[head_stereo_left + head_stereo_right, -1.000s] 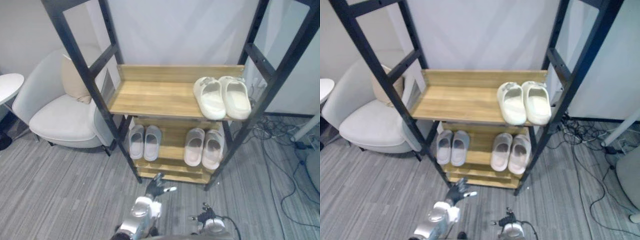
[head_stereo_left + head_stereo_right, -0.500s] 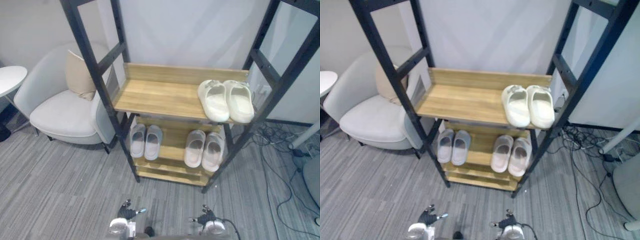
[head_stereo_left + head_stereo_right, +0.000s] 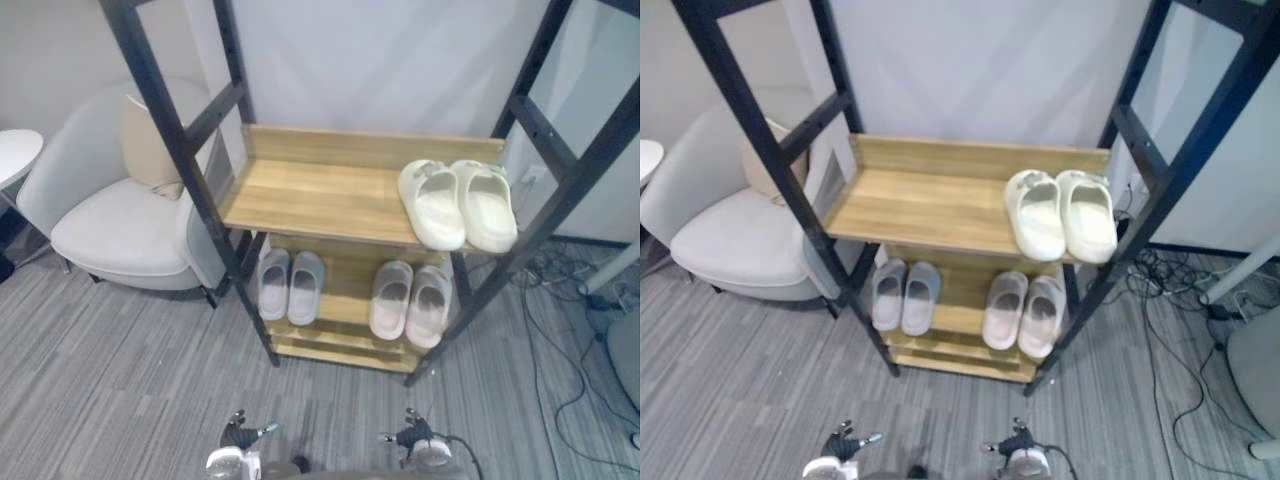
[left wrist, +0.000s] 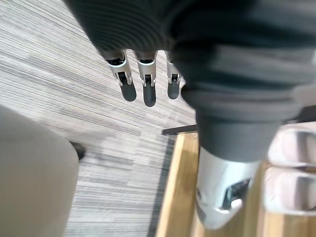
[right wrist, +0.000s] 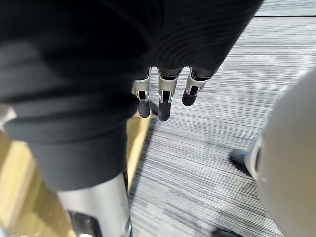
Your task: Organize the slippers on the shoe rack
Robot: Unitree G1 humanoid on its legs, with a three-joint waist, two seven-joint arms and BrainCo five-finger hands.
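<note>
The black-framed shoe rack point(image 3: 190, 170) has several wooden shelves. A cream pair of slippers point(image 3: 457, 205) lies on the right of the upper shelf point(image 3: 310, 195). On the shelf below a grey pair point(image 3: 290, 285) sits at the left and a pale pink pair point(image 3: 410, 300) at the right. My left hand point(image 3: 240, 437) and right hand point(image 3: 412, 437) hang low at the view's bottom edge, in front of the rack. Both are open and hold nothing: straight fingers point(image 4: 148, 84) show in the left wrist view and straight fingers point(image 5: 165, 94) in the right wrist view.
A white armchair point(image 3: 120, 225) with a beige cushion point(image 3: 145, 150) stands just left of the rack, and a round white table point(image 3: 15, 155) is further left. Cables point(image 3: 570, 330) lie on the grey striped carpet point(image 3: 120, 370) to the right.
My left arm, stretched toward the rack's foot a second ago, has drawn back to the bottom edge. The right hand stays low. The camera has shifted slightly.
</note>
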